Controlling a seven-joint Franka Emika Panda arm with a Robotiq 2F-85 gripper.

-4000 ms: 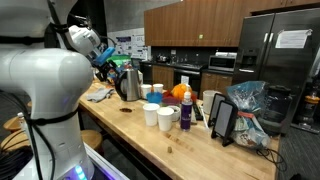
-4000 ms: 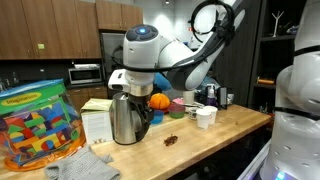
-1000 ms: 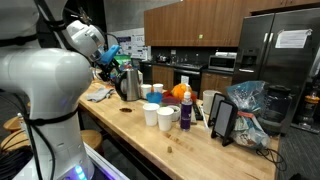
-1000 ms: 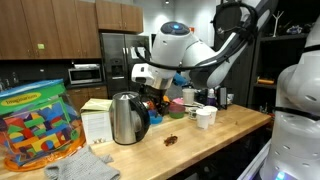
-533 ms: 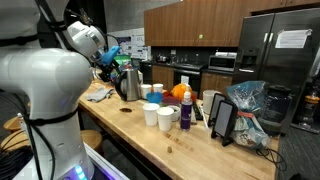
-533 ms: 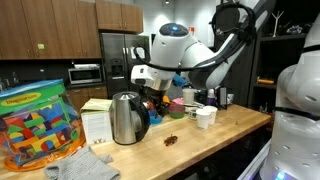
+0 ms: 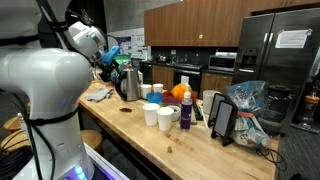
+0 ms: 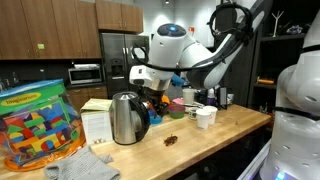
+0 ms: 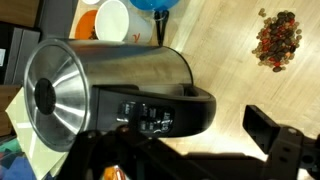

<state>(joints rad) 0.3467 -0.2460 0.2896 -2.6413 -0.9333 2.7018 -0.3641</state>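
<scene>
A steel electric kettle [image 8: 127, 118] with a black handle stands on the wooden counter [image 8: 225, 128]; it also shows in an exterior view [image 7: 129, 83] and fills the left of the wrist view [image 9: 95, 85]. My gripper [image 8: 152, 98] hangs open just above and beside the kettle's handle [image 9: 172, 108], not touching it. In the wrist view one black finger [image 9: 274, 146] shows at the right and the gripper [image 9: 190, 152] holds nothing. A small pile of brown crumbs [image 9: 277, 38] lies on the counter beside the kettle, seen too in an exterior view [image 8: 173, 140].
White cups [image 7: 158, 116] and an orange object [image 7: 180, 94] stand past the kettle. A tub of coloured blocks [image 8: 38, 125], a white box [image 8: 96, 122] and a grey cloth [image 8: 85, 164] sit nearby. A black stand [image 7: 222, 120] and a plastic bag [image 7: 250, 105] crowd the far end.
Four seconds ago my gripper was at the same height by the kettle; it has since shifted off to the handle side. Nothing visibly moved in the last second.
</scene>
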